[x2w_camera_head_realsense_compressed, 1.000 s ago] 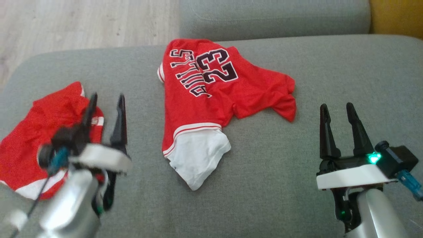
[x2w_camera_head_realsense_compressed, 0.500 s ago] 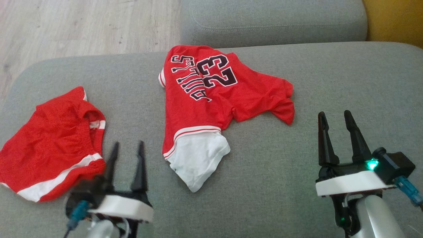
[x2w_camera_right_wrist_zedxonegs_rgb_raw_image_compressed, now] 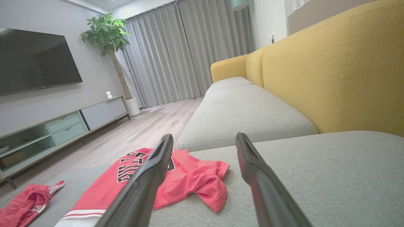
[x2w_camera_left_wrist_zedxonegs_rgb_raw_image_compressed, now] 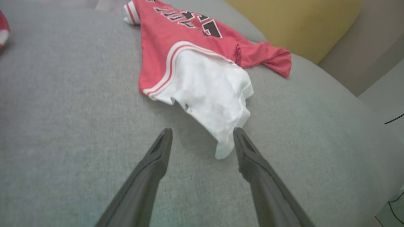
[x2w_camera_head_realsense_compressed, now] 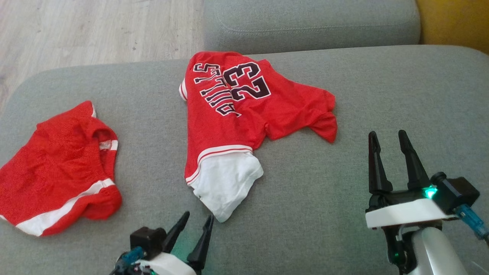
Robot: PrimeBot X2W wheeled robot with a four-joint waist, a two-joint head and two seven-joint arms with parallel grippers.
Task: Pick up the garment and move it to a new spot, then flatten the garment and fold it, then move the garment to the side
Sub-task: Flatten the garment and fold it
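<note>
**One swing toward the jersey (x2w_camera_head_realsense_compressed: 229,126)**

It lay crumpled on the sofa (x2w_camera_head_realsense_compressed: 344,191), unlifted. Our left pincer (x2w_camera_head_realsense_compressed: 198,217), spread wide, had left the red shorts (x2w_camera_head_realsense_compressed: 57,168) for its white hem (x2w_camera_left_wrist_zedxonegs_rgb_raw_image_compressed: 214,94): pick-up next, we judged. Our right pincer (x2w_camera_head_realsense_compressed: 387,133) hung open, well apart.

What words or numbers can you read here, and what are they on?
"BULLS": black letters on the red jersey, sideways in the head view.
"23": beside it on the same jersey.
None shows on the red shorts.
A small dark mark on the jersey's white part: too small to read.
</note>
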